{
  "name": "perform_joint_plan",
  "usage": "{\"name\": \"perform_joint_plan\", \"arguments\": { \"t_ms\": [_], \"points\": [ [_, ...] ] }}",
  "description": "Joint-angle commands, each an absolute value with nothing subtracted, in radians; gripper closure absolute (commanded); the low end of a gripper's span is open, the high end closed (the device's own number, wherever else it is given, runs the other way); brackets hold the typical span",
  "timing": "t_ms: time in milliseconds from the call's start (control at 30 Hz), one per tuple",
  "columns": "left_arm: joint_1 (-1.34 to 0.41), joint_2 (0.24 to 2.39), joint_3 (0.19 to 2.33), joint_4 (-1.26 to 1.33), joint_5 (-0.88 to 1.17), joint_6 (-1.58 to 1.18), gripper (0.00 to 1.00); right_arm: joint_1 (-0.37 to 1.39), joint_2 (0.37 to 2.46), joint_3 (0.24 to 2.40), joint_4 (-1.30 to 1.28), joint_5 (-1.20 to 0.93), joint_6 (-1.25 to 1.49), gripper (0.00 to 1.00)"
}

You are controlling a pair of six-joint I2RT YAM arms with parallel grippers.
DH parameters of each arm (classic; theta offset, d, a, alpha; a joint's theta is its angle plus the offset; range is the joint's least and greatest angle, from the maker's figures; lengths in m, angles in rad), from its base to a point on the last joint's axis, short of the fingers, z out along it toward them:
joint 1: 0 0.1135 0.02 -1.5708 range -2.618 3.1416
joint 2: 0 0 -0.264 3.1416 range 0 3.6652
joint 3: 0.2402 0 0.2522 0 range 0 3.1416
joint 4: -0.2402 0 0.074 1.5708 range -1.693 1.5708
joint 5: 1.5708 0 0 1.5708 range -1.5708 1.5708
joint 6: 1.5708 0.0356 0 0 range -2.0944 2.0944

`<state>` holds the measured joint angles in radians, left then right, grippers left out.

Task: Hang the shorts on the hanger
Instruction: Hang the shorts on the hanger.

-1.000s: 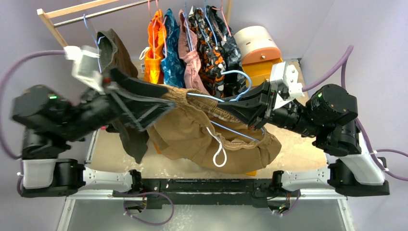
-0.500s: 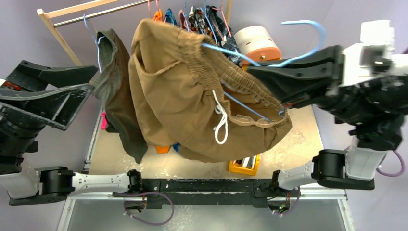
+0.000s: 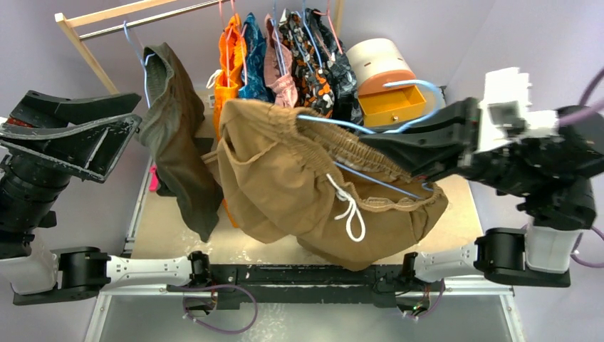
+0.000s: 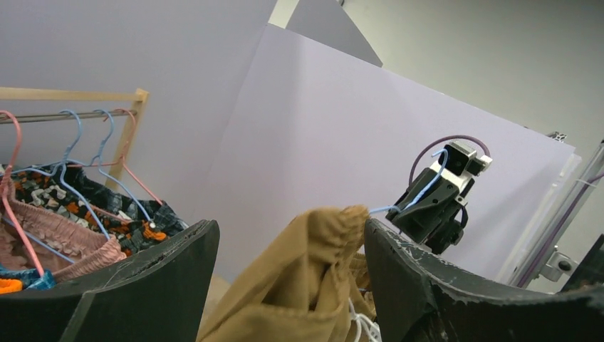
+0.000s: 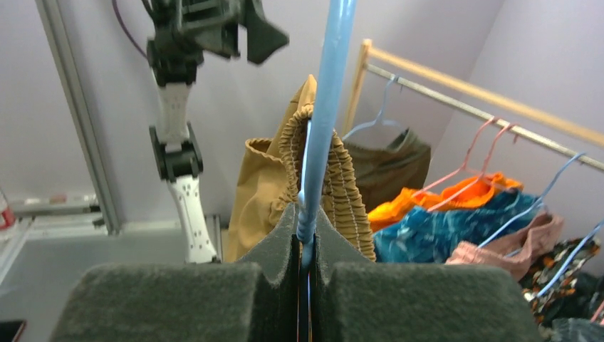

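The tan-brown shorts [image 3: 299, 185] hang in the air over the table, their elastic waistband threaded on the light-blue hanger [image 3: 335, 121], white drawstring dangling. My right gripper [image 3: 374, 146] is shut on the hanger at the base of its hook. In the right wrist view the hanger wire [image 5: 329, 107] rises from between the closed pads, with the shorts [image 5: 267, 185] behind it. My left gripper [image 3: 137, 114] is open and empty at the far left, apart from the shorts. In the left wrist view the shorts [image 4: 313, 278] show beyond its spread fingers.
A wooden rack [image 3: 107, 14] at the back carries a dark olive garment [image 3: 174, 149], orange shorts [image 3: 229, 71] and several patterned garments on pink and blue hangers. An orange drawer box [image 3: 381, 107] stands at the back right. The table [image 3: 171, 228] lies below.
My left gripper let go of the shorts' waistband and pulled back to the left, open. My right gripper lifted the hanger with the shorts, then lowered it a little.
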<state>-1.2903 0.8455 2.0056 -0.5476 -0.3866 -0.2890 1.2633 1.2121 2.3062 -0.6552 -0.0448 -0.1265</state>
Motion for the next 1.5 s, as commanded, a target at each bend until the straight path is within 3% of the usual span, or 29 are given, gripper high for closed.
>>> {"name": "perform_joint_plan", "arguments": {
  "t_ms": [0, 100, 200, 467, 700, 833, 1000, 1167, 1233, 1467],
  "points": [
    [-1.29, 0.848, 1.983, -0.546, -0.415, -0.247, 0.26, 1.269, 1.245, 2.377, -0.684, -0.085, -0.126, 1.0],
    [-1.289, 0.841, 1.946, -0.521, -0.422, -0.239, 0.26, 1.269, 1.277, 2.557, -0.586, -0.33, -0.071, 1.0],
    [-1.29, 0.845, 1.936, -0.521, -0.423, -0.244, 0.26, 1.269, 1.199, 2.488, -0.43, -0.469, -0.039, 1.0],
    [-1.29, 0.831, 1.934, -0.541, -0.452, -0.254, 0.26, 1.269, 1.183, 2.372, -0.552, -0.403, -0.077, 1.0],
    [-1.29, 0.83, 1.922, -0.561, -0.483, -0.252, 0.26, 1.269, 1.207, 2.315, -0.744, -0.123, -0.114, 1.0],
    [-1.29, 0.827, 1.896, -0.564, -0.493, -0.254, 0.26, 1.269, 1.203, 2.235, -0.77, -0.071, -0.115, 1.0],
    [-1.289, 0.832, 1.883, -0.563, -0.498, -0.252, 0.26, 1.269, 1.228, 2.257, -0.768, -0.167, -0.098, 1.0],
    [-1.29, 0.848, 1.895, -0.578, -0.496, -0.236, 0.26, 1.269, 1.281, 2.419, -0.675, -0.603, -0.015, 1.0],
    [-1.29, 0.849, 1.897, -0.582, -0.502, -0.231, 0.26, 1.269, 1.277, 2.426, -0.633, -0.683, -0.002, 1.0],
    [-1.29, 0.84, 1.9, -0.585, -0.513, -0.232, 0.26, 1.269, 1.234, 2.345, -0.718, -0.462, -0.069, 1.0]
  ]
}}
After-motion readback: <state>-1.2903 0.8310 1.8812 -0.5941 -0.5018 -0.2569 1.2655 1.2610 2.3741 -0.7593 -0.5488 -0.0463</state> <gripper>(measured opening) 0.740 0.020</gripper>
